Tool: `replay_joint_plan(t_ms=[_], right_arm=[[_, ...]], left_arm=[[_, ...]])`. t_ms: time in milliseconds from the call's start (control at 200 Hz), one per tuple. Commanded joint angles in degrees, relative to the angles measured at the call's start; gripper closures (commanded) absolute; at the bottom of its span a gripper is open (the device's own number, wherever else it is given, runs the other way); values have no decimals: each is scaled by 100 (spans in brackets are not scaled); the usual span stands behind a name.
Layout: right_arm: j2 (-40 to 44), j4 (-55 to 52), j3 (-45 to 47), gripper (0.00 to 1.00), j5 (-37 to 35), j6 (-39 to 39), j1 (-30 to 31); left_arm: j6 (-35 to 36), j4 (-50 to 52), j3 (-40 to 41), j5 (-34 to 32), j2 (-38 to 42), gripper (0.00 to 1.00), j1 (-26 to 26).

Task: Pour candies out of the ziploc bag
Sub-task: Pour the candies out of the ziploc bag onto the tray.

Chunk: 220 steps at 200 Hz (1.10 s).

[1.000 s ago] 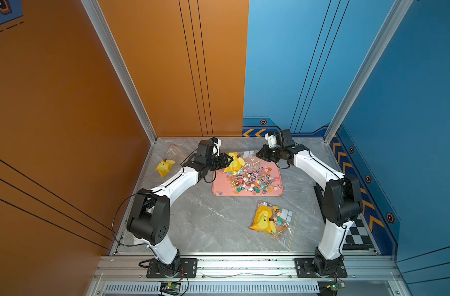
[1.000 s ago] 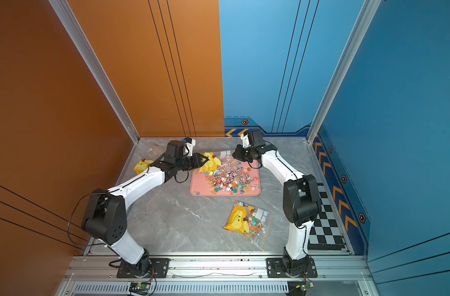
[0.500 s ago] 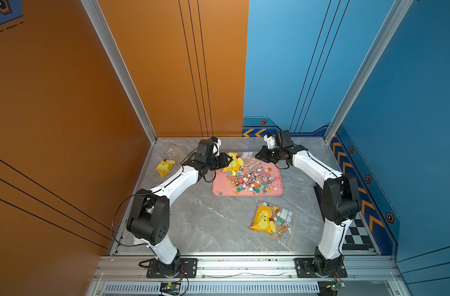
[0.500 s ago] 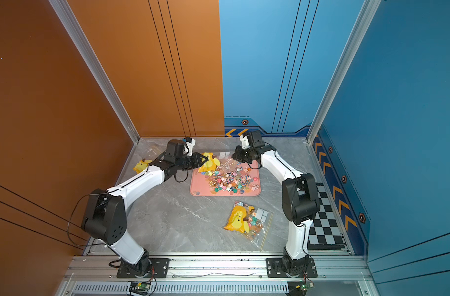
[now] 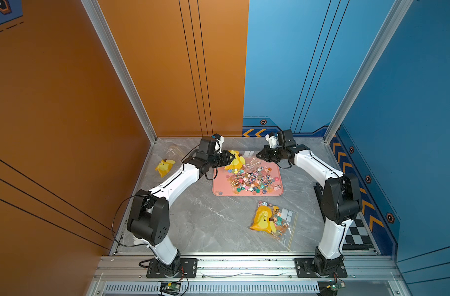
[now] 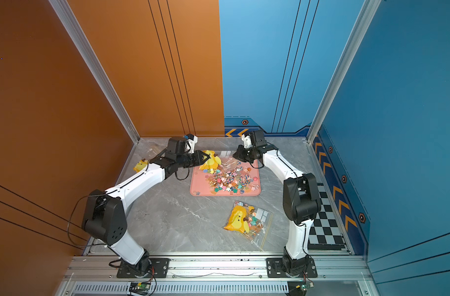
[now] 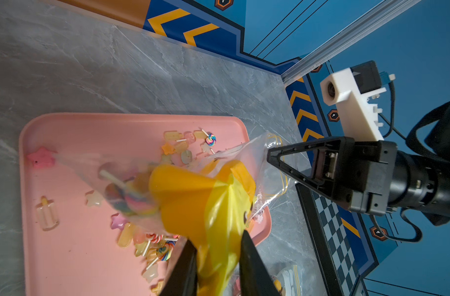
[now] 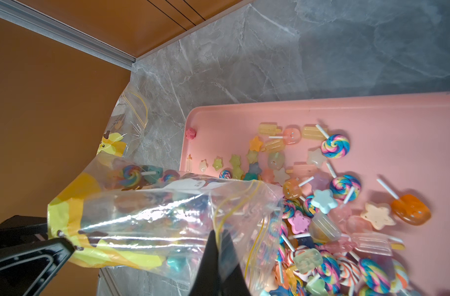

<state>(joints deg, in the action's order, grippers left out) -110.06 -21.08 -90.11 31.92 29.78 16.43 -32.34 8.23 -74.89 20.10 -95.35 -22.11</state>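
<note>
Left pincer (image 7: 216, 246) and right pincer (image 8: 220, 238) clamp crinkly ziploc bag (image 8: 147, 217) — lollipop-shaped candies (image 8: 131, 175) apparently inside.

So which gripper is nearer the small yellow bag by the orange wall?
Left. The left gripper grips the ziploc bag at the tray edge facing the small yellow bag; the right gripper, at the ziploc's mouth, is farther.

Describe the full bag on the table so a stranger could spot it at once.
Find the pink tray in the middle of the table. Off its near edge, toward the right arm's base, lies a clear bag with a yellow duck print. Unlike the bag held over the tray and the empty-looking bag by the orange wall, it lies untouched, packed with candies.
</note>
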Motion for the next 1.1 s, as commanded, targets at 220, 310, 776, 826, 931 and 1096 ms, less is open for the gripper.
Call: replay_joint_plan(t_ms=[220,310,776,826,931,1096], right_arm=[[-132,-177,-108,100,143,-70,-98],[-113,-168,-108,100,238,-51,-120],[-7,-177,-71,100,245,-60,-185],[1,-177,-86,100,246,-60,-188],[30,-177,-111,100,245,-59,-204],[68,-177,-87,100,234,-60,-241]], left_arm=[[193,-56,-379,-160,172,100,-48],[202,-51,-377,-165,179,100,-48],[224,17,-579,-199,102,100,-105],[221,20,-588,-193,104,100,-110],[228,30,-629,-192,98,100,-118],[266,83,-719,-193,69,100,-119]])
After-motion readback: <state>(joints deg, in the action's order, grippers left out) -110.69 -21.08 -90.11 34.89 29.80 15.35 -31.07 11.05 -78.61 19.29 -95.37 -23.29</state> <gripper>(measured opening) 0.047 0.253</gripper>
